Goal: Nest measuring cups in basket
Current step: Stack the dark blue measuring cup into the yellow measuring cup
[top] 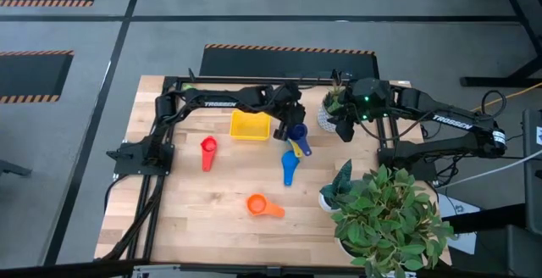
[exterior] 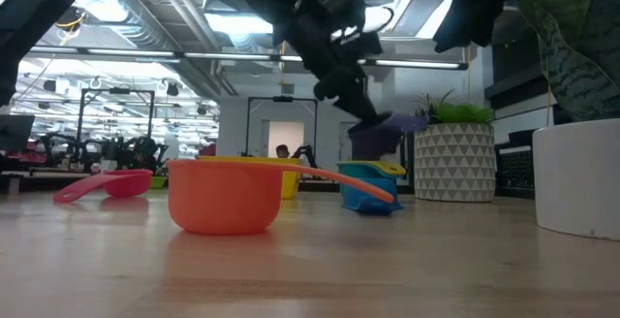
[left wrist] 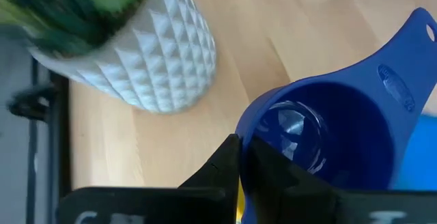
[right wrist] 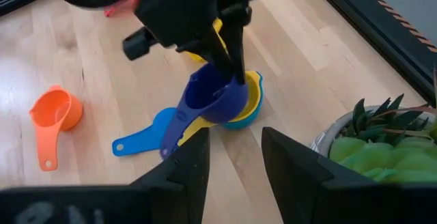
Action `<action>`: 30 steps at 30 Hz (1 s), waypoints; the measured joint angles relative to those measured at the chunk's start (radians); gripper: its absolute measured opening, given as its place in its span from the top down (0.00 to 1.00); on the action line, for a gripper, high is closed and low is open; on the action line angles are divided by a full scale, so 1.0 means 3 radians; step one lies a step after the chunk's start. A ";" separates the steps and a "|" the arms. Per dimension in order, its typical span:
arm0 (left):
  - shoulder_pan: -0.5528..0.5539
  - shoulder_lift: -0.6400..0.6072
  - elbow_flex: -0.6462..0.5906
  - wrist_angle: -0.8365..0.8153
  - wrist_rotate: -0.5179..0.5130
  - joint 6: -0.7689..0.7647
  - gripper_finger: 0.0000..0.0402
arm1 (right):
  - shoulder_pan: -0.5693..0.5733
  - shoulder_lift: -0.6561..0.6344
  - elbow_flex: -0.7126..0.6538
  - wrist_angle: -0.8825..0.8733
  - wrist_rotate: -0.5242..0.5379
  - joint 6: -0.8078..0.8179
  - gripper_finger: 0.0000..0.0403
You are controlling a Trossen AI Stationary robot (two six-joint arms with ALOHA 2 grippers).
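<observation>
My left gripper (top: pixel 292 119) is shut on a dark blue measuring cup (right wrist: pixel 215 98), just above a yellow cup nested in a teal one (right wrist: pixel 254 104), right of the yellow basket (top: pixel 250 125). Whether the dark blue cup touches that stack, I cannot tell. A light blue cup (top: pixel 288 172), a red cup (top: pixel 208 151) and an orange cup (top: pixel 262 205) lie on the wooden table. My right gripper (right wrist: pixel 232 162) hangs open and empty over the table's right side. My left gripper pinches the dark blue cup's rim (left wrist: pixel 247 138) on the side away from the handle, one finger inside the bowl and one outside. The fingers slant down from the table's far left. The cup hangs tilted, its handle (right wrist: pixel 174 135) about level.
A white patterned pot with a green plant (top: pixel 330 113) stands just right of the stack, close to both grippers. A big leafy plant in a white pot (top: pixel 381 214) fills the near right corner. Bare wood lies at the near left.
</observation>
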 joint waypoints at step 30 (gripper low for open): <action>-0.0277 -0.0056 -0.0002 -0.0419 -0.0440 -0.0226 0.89 | 0.0072 0.0000 -0.0460 0.0348 0.0003 0.0260 0.66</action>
